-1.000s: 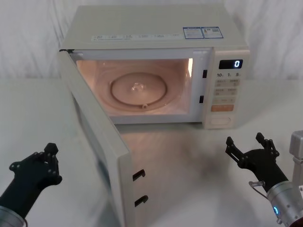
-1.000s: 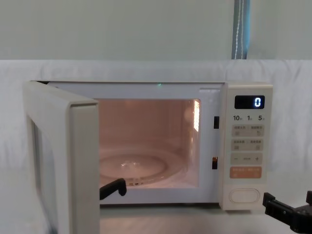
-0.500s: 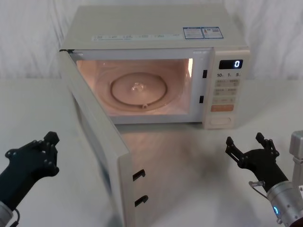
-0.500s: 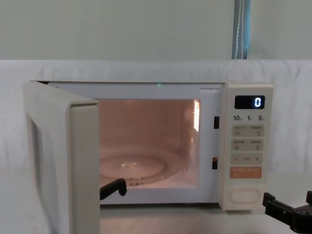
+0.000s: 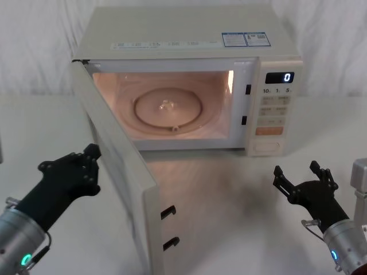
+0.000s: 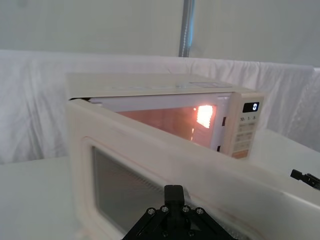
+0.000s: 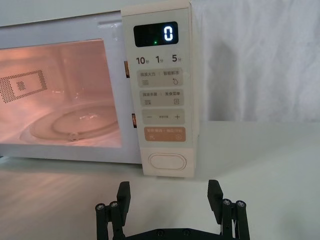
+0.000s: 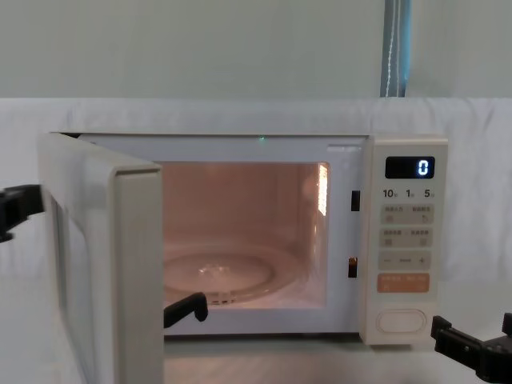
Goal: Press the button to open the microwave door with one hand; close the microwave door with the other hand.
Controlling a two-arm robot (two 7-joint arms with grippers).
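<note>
The microwave door (image 5: 117, 172) – cream, dark window – stands wide open; the left gripper (image 5: 71, 171), fingers closed, is just beside its outer face.

The microwave door (image 5: 117, 172) was cream, with a thin pinkish outline and a grey fine-mesh window (image 6: 125, 187). The lit cavity (image 5: 172, 106) glowed pale orange-pink, tinting the white tabletop (image 5: 229, 189) nearest it. The control panel (image 7: 160, 95) was cream, with a black display (image 7: 155, 34) showing a white "0" and a green dot, beige labelled keys (image 7: 161, 86), an orange rectangular key (image 7: 165, 134) and a plain cream button (image 7: 168, 162). The left gripper (image 5: 77, 166) and right gripper (image 5: 302, 181) were black, on silver-grey arms; the left arm showed a green ring light (image 5: 24, 260), the right a blue one (image 5: 334, 255). White cloth (image 8: 240, 116) draped the far backdrop.
</note>
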